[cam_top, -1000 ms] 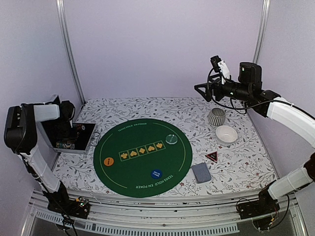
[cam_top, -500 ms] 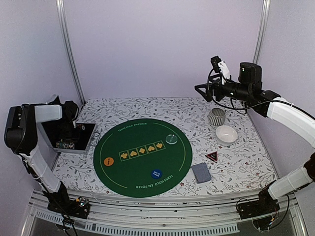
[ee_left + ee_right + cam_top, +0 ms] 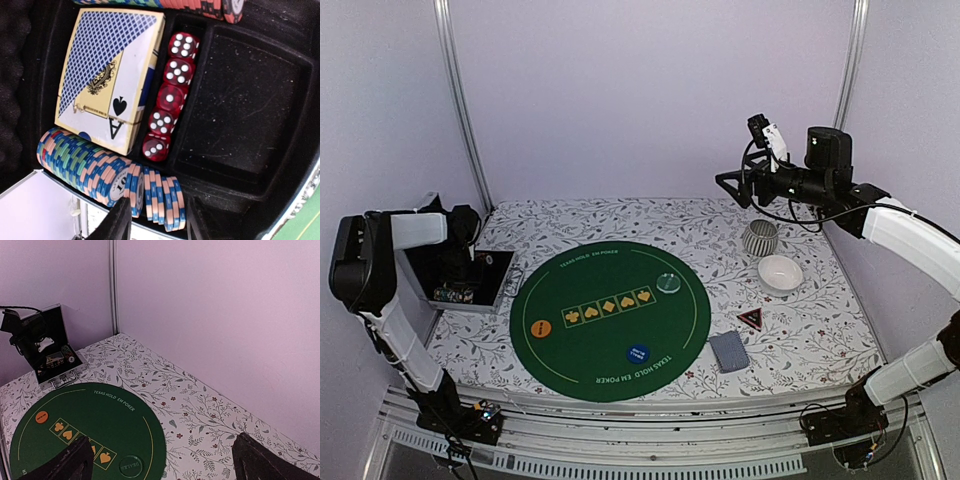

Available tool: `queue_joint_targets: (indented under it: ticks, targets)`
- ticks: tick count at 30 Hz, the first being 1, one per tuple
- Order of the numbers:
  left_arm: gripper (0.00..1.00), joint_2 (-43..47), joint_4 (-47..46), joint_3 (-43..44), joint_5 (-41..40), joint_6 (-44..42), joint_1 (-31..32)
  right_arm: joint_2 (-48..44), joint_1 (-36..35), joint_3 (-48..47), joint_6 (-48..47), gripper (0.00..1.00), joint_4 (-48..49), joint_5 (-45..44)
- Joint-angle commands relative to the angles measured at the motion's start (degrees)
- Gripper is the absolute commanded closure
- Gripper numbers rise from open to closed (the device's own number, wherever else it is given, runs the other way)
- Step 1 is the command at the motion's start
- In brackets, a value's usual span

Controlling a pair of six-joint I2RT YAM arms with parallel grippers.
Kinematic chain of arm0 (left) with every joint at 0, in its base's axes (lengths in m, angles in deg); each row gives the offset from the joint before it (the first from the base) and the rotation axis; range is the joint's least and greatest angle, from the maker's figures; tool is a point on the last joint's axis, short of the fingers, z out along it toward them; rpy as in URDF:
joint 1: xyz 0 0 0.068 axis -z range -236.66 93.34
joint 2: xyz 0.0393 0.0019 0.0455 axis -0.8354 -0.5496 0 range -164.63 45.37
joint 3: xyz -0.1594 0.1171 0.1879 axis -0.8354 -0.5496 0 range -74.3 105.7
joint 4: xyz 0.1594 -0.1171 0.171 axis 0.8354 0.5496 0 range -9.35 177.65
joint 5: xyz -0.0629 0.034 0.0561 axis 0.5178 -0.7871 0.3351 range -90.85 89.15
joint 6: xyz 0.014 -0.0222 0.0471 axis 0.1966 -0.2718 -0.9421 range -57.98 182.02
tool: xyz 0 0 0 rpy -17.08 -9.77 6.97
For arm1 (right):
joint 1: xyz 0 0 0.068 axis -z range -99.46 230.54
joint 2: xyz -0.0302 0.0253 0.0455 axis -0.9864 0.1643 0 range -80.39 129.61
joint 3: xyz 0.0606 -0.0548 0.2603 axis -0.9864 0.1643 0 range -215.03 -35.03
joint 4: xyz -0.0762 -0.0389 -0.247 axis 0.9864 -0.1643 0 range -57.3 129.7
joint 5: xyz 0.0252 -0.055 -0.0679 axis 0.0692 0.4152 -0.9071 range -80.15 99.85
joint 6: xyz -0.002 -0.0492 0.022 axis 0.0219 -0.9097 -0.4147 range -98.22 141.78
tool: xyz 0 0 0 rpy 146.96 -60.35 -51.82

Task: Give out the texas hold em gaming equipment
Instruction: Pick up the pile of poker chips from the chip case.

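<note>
The left wrist view looks closest into the case (image 3: 240,100) left of the green mat (image 3: 610,320): the left gripper (image 3: 159,225) straddles striped poker chips (image 3: 160,197) (clamped or not, I cannot tell). High beyond the mat the right gripper (image 3: 162,455) gapes wide; playing cards (image 3: 728,351) lie just right of the mat.

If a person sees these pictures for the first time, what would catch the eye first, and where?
First, the round green poker mat in the middle of the flowered table. Next, the open case at the left edge, where the left gripper hangs over striped chips, red dice and a card box. The right gripper is raised high at far right, jaws wide.
</note>
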Motion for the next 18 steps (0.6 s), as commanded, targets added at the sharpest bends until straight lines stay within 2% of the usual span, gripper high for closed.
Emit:
queue_joint_targets:
  ticks: [1,10,18]
  targets:
    - [0.58,-0.2,0.1,1.1,-4.1,-0.4,0.5,0.5,0.4,0.3,-0.6,0.01,-0.6,1.2]
    - [0.55,-1.1,-1.1,0.3,-3.7,-1.2,0.2,0.4,0.4,0.0,-0.8,0.01,-1.0,1.1]
    - [0.67,-4.9,-1.4,1.1,1.8,-1.3,-0.7,-0.1,0.4,0.0,-1.4,0.01,-1.7,0.4]
